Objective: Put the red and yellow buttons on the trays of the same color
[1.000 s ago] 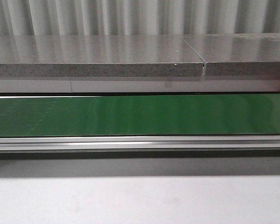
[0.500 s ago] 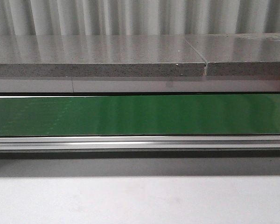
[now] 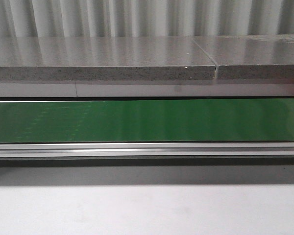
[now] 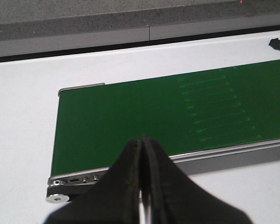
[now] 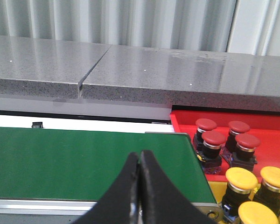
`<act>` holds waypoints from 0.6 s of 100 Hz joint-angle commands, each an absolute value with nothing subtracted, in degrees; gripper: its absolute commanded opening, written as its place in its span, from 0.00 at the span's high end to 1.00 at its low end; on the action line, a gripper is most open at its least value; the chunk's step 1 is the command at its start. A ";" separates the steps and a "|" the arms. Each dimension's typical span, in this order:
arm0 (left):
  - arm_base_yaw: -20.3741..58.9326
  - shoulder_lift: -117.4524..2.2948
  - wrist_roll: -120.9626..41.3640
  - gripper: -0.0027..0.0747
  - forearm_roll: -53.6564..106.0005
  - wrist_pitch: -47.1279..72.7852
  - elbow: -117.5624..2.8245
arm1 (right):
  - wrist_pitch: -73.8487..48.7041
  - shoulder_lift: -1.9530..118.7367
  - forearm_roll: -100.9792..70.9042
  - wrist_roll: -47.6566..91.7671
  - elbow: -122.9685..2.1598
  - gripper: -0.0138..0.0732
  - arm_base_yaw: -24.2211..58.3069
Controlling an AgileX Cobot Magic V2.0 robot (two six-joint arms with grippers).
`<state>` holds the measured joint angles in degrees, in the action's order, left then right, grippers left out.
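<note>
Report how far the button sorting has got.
Done: four red buttons sit in the red tray and three yellow buttons in the yellow tray. In hand: nothing; the left gripper and right gripper are both shut and empty. Left: the green conveyor belt shows no buttons, so nothing visible awaits sorting.

A white worktop (image 3: 147,210) carried a green conveyor belt (image 3: 147,120); red tray (image 5: 270,122) and yellow tray (image 5: 214,186) sat at its end.

A green conveyor belt (image 3: 147,120) runs below a grey speckled stone ledge (image 3: 103,61).
</note>
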<state>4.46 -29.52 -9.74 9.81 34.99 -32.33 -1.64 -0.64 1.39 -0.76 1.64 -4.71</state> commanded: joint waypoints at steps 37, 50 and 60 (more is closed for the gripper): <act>4.87 -29.84 -9.78 0.99 10.68 30.82 -33.90 | 2.62 -1.52 1.42 -0.75 1.29 0.92 -4.92; 4.87 -27.77 -9.78 0.99 8.63 29.77 -33.16 | 2.62 -1.52 1.42 -0.75 1.29 0.92 -4.92; 4.87 -26.24 -9.78 0.99 8.61 24.55 -30.71 | 2.62 -1.52 1.42 -0.75 1.29 0.92 -4.92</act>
